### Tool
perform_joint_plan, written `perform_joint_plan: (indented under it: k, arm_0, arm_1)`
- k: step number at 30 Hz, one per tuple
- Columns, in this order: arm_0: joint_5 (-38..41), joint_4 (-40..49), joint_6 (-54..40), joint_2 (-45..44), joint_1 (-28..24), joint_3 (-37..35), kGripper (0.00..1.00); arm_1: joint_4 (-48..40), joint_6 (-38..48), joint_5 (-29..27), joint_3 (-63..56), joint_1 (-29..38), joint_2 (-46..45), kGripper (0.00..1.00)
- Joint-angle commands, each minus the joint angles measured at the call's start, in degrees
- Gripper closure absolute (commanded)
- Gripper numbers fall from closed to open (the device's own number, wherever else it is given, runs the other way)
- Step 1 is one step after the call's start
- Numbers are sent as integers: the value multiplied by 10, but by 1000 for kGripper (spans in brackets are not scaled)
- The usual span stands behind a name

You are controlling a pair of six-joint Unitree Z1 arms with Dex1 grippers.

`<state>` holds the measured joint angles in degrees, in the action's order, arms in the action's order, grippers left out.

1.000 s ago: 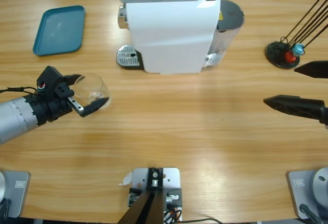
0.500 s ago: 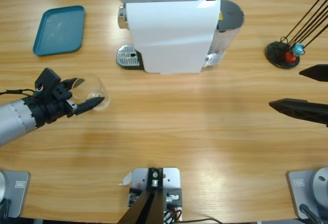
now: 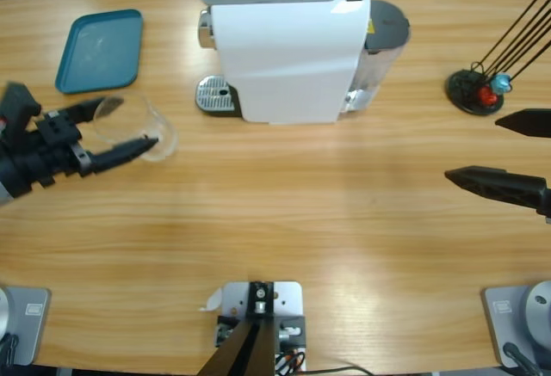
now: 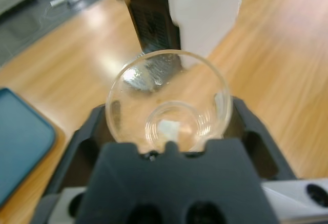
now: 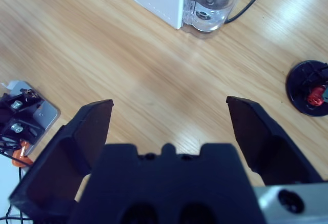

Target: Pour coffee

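My left gripper [image 3: 136, 123] is at the table's left edge, shut on a clear drinking glass [image 3: 151, 128]. In the left wrist view the glass [image 4: 169, 96] lies between the two black jaws with its open mouth turned toward the camera. It looks empty, and no coffee shows in it or elsewhere. The white coffee machine [image 3: 288, 49] stands at the back middle, its metal drip tray [image 3: 215, 96] right of the glass. My right gripper [image 3: 472, 146] hangs open at the right edge with nothing between its jaws [image 5: 169, 116].
A teal tray [image 3: 99, 49] lies at the back left, just beyond the left gripper. A black capsule stand [image 3: 476, 90] with thin rods and blue and red capsules sits at the back right. The machine's water tank [image 5: 215, 1] and cable show in the right wrist view.
The left arm has drawn back to the left and slightly toward the teal tray, carrying the glass with it. The right gripper has barely shifted.
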<state>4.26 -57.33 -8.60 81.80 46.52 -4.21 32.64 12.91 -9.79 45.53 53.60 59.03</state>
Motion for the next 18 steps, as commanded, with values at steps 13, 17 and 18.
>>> perform_joint_plan:
  k: [13,17,18]
  arm_0:
    - [271,340,-217,114,-228,-267,1000]
    - [299,449,-234,142,-223,-350,1000]
    - [299,458,-238,153,-222,-360,1000]
  arm_1:
    - [-29,-4,-21,-31,5,23,0]
    - [-32,-7,-30,-30,5,30,0]
    - [-31,-10,-46,-28,5,28,0]
